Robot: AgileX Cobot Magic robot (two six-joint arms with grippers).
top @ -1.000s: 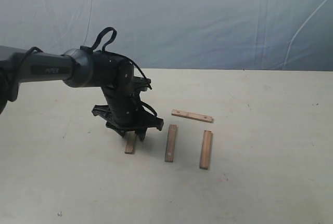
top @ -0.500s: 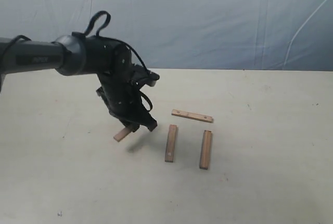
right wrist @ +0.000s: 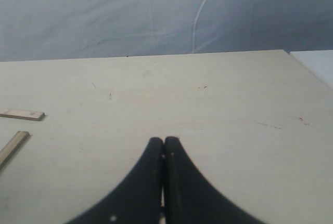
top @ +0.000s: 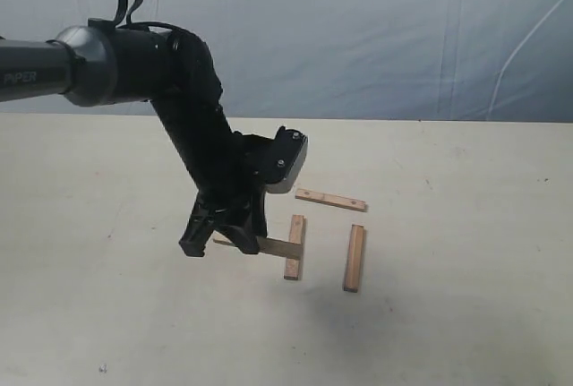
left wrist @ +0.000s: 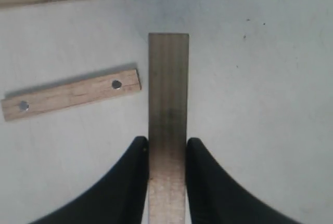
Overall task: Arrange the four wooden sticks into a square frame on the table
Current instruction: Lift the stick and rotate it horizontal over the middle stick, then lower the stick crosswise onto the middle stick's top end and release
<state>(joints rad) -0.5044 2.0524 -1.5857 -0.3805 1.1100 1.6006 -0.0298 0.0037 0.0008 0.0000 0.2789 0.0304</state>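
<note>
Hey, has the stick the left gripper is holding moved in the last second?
Yes. The held stick has been lifted off the table and carried rightward; its free end now reaches the nearest lying stick.

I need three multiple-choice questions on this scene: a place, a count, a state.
1. Where is the stick with holes? A. on the table B. in the left jaws C. in the right jaws
2. How many sticks lie loose? A. two B. three C. four
3. The right jaws are: A. open B. shut, empty C. shut on a stick
Answers: 1 A, it lies flat there; 2 B, the left jaws clamp the fourth stick; 3 B, they touch, nothing between.
</note>
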